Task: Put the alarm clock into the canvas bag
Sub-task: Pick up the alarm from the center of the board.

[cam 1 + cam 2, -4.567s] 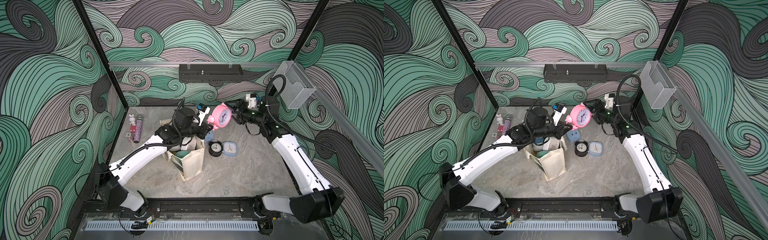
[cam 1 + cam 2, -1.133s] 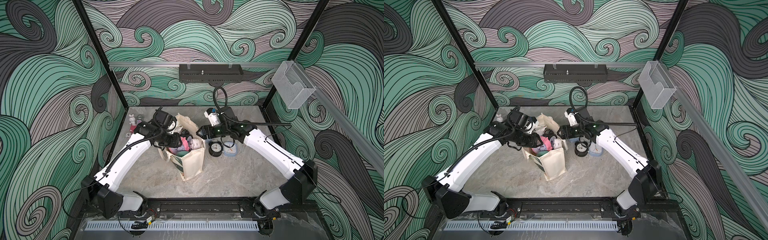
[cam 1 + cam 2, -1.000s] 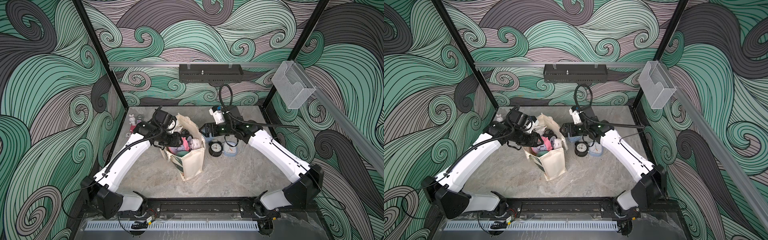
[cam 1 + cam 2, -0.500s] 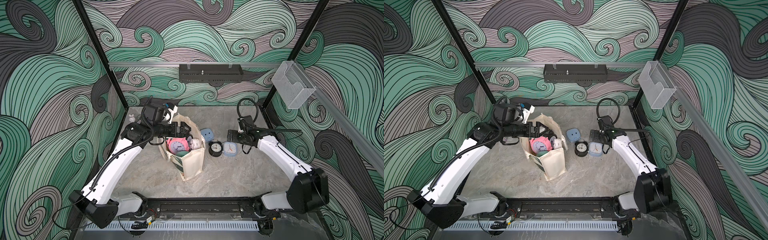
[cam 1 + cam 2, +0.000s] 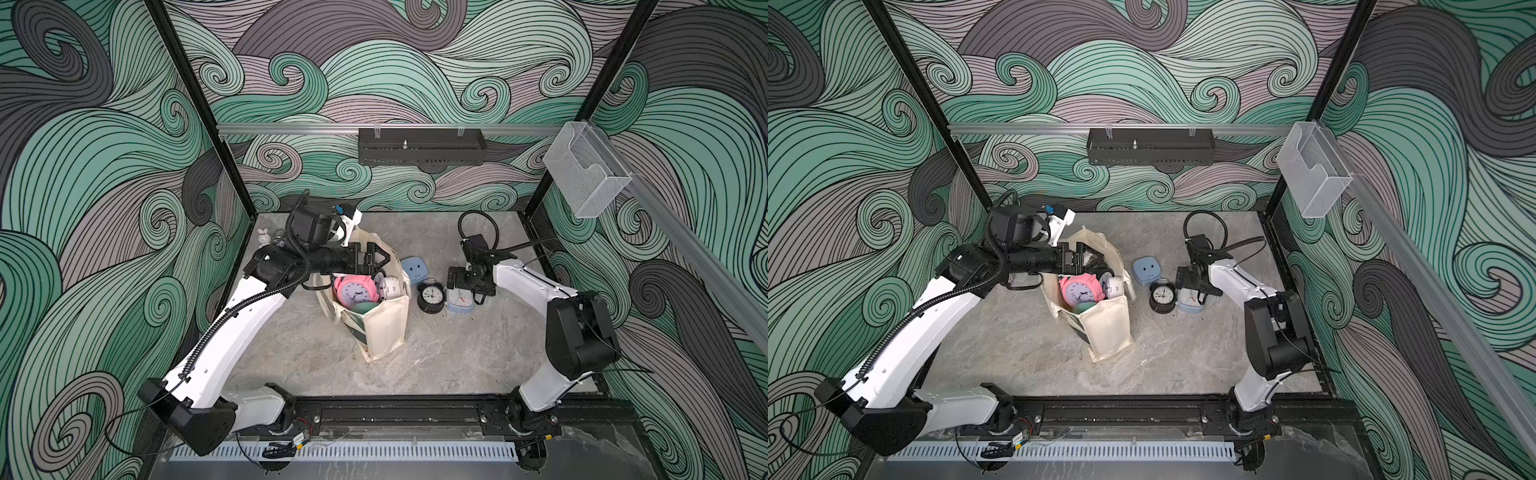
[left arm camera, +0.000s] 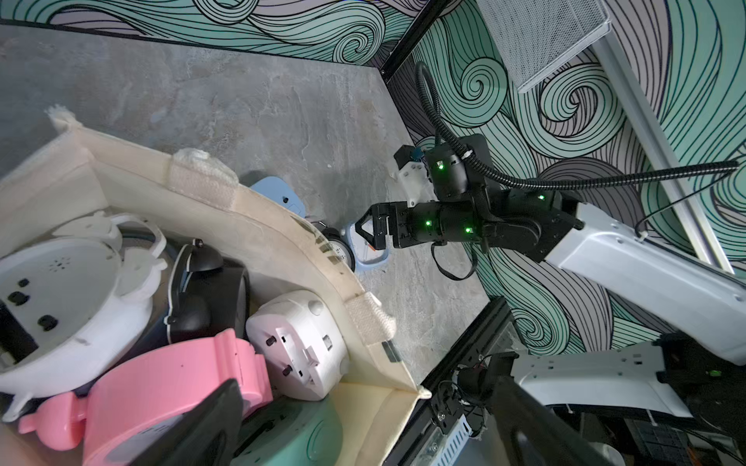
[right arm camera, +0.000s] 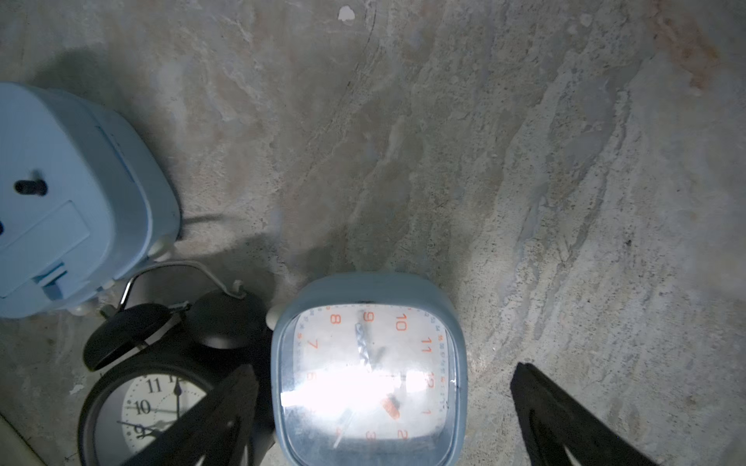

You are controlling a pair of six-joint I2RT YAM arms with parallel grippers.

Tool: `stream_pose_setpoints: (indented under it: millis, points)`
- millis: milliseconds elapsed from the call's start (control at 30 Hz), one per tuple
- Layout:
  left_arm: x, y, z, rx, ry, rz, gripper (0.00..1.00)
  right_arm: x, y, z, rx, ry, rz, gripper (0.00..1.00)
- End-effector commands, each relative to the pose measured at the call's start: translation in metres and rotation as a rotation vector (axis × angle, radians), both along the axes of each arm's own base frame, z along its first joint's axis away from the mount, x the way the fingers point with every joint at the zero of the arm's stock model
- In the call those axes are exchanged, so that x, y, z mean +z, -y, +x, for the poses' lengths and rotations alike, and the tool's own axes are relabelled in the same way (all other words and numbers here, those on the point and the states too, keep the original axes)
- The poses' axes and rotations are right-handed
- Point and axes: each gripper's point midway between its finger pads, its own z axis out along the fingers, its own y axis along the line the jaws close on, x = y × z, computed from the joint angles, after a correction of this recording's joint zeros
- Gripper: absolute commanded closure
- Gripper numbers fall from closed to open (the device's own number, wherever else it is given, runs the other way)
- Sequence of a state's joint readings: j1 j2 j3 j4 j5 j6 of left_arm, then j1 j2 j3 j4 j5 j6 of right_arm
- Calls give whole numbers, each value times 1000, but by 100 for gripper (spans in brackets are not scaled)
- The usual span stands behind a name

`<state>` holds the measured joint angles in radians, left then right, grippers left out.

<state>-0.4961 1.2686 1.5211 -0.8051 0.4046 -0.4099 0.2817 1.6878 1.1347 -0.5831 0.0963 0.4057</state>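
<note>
**Camera placement**

In both top views the whole scene is seen from high at its front, looking down, with the canvas bag [image 5: 384, 328] near the middle. The bag's open mouth is looked into from close above by the left wrist view. The floor [image 7: 524, 141] beside the bag is faced at close range by the right wrist view. The square clock [image 7: 369, 371] there is shared by all views.

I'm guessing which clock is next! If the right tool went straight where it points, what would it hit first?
Probably the pale blue square clock with orange numbers: the open right tool points down at it, but depth is unclear.
</note>
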Motion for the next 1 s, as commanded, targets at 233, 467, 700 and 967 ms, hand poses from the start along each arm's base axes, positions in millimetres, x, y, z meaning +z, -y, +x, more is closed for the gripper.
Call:
stream_pose_setpoints:
  millis: [233, 467, 700, 967]
  points:
    - [3, -5, -4, -14, 20, 51, 1, -15, -6, 6, -32, -35, 36, 1]
    - [5, -6, -7, -15, 27, 50, 1, -27, -6, 8, -50, -60, 22, 1]
    - [4, -7, -8, -9, 29, 47, 3, -37, -9, 5, -57, -86, 39, 5]
    - [1, -10, -3, 29, 22, 46, 3, -27, -9, 5, -56, -61, 50, 15]
